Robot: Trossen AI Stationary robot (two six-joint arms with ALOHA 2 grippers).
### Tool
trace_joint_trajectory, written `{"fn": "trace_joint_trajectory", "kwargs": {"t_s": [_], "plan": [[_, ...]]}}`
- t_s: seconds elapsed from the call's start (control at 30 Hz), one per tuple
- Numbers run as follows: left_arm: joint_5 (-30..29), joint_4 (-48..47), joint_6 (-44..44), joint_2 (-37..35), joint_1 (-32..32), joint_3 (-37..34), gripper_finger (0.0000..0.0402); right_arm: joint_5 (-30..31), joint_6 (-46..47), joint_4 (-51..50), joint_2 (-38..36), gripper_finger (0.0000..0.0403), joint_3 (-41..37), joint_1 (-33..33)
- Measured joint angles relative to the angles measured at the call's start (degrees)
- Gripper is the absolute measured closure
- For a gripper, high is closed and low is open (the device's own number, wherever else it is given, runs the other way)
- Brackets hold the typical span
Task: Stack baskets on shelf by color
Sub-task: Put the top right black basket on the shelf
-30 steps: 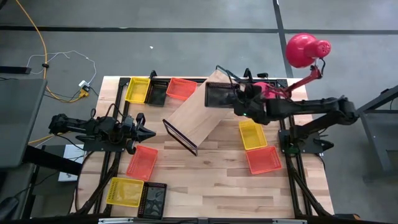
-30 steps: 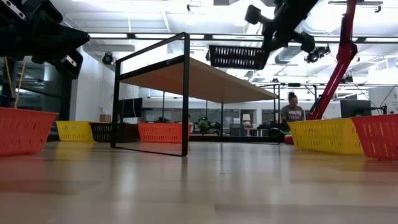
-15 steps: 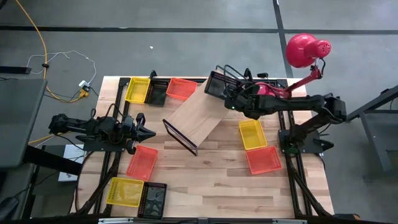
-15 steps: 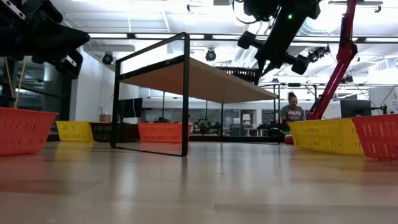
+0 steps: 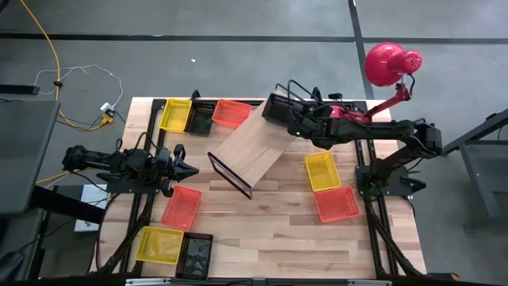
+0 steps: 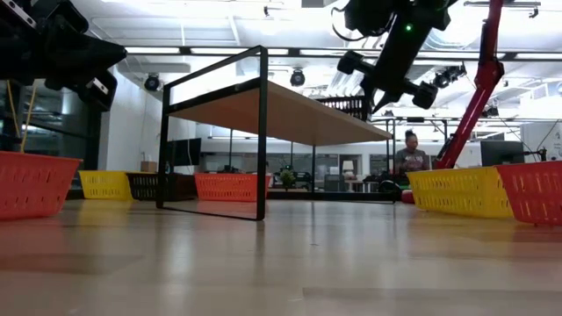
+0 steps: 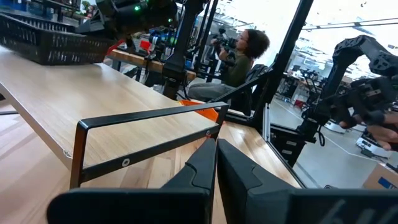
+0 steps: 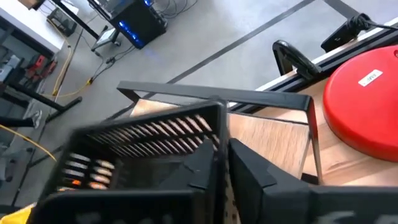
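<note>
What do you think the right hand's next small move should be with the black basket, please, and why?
Probably open and let go. The right hand is shut on the black basket, which appears to sit on the far end of the shelf, so it looks placed. The left hand waits by the table's left edge.

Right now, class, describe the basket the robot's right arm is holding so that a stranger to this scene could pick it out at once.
Start at the large light-wood shelf board lying slantwise mid-table. At its far end, beside the red lamp base, the right gripper is shut on the black plastic mesh basket. It is the only basket on the shelf; the other black baskets sit on the tabletop beside coloured ones.
</note>
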Motion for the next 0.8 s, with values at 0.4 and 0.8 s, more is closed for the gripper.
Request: {"fn": "trace_joint_trajectory", "kwargs": {"t_s": [0.4, 0.8], "plan": [[0.0, 0.0, 0.0, 0.0, 0.0, 0.0, 0.0398, 4.9, -3.1, 1.6, -1.5, 0.0246, 0.0, 0.0], [0.0, 0.0, 0.0, 0.0, 0.0, 0.0, 0.0398, 3.1, -33.6, 15.6, -6.0, 0.0246, -0.1, 5.4]]}}
